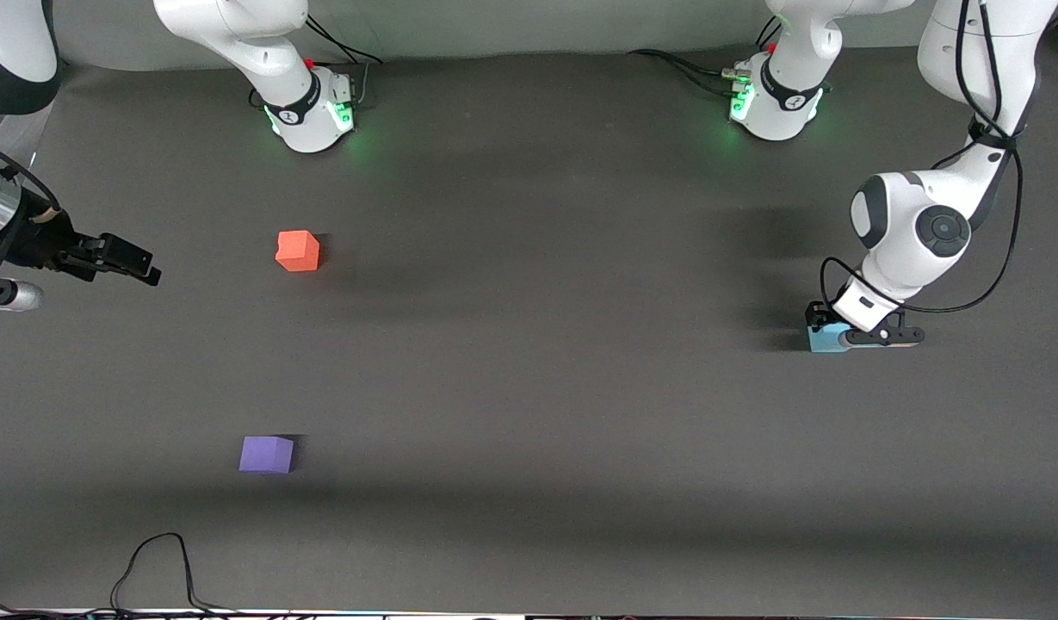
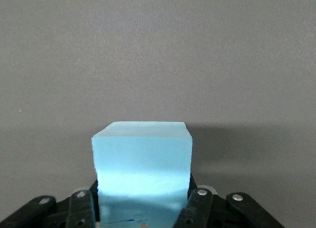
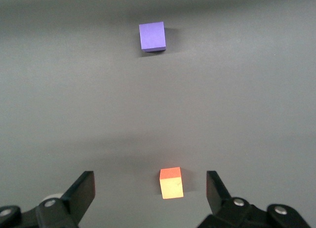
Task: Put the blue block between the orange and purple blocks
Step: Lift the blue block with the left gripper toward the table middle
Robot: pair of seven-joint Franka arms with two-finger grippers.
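Observation:
The blue block (image 1: 823, 341) sits at the left arm's end of the table, and my left gripper (image 1: 838, 332) is shut on it, low at the table surface. In the left wrist view the blue block (image 2: 142, 154) fills the space between the two fingers of the left gripper (image 2: 143, 201), which press on its sides. The orange block (image 1: 298, 251) and the purple block (image 1: 266, 454) stand apart toward the right arm's end, the purple one nearer the front camera. My right gripper (image 1: 124, 258) hangs open and empty in the air at that end. In the right wrist view the right gripper (image 3: 150, 182) frames the orange block (image 3: 171, 183) below, with the purple block (image 3: 152, 36) farther off.
The two arm bases (image 1: 309, 108) (image 1: 774, 99) stand along the table's edge farthest from the front camera. A black cable (image 1: 150, 568) loops at the nearest edge, toward the right arm's end. Dark bare tabletop (image 1: 537, 344) lies between the blue block and the other two.

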